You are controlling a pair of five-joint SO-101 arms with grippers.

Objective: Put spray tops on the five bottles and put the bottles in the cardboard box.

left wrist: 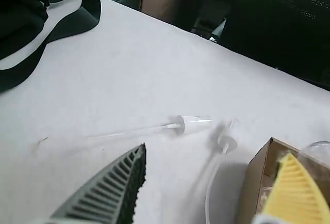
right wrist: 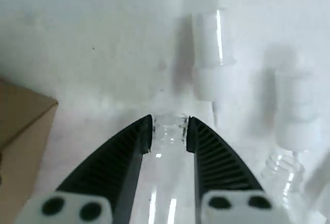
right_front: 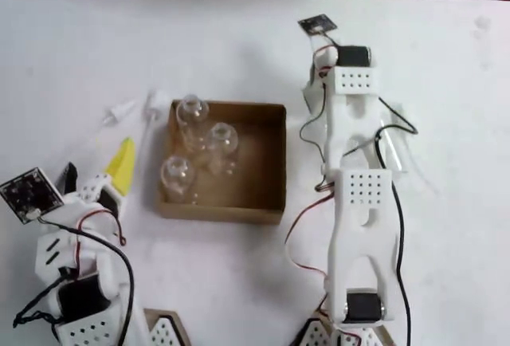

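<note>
The cardboard box [right_front: 269, 202] stands mid-table with three clear bottles [right_front: 221, 139] upright inside. My right gripper [right wrist: 169, 126] is shut on the neck of another clear, uncapped bottle [right wrist: 170, 123]. Just beyond it lie two white spray tops [right wrist: 211, 53] on the table, and an open bottle neck [right wrist: 281, 170] shows beside my finger. My left gripper [left wrist: 214, 154] is open over the table beside the box corner [left wrist: 260, 172], with a grey and a yellow finger. Two spray tops with long tubes [left wrist: 188, 122] lie in front of it, also seen left of the box [right_front: 127, 111].
A black strap [left wrist: 62, 22] lies on the table far from the left gripper. The right arm [right_front: 355, 83] stretches along the box's right side, with clear items [right_front: 394, 151] next to it. The table's back edge runs along the top of the high view.
</note>
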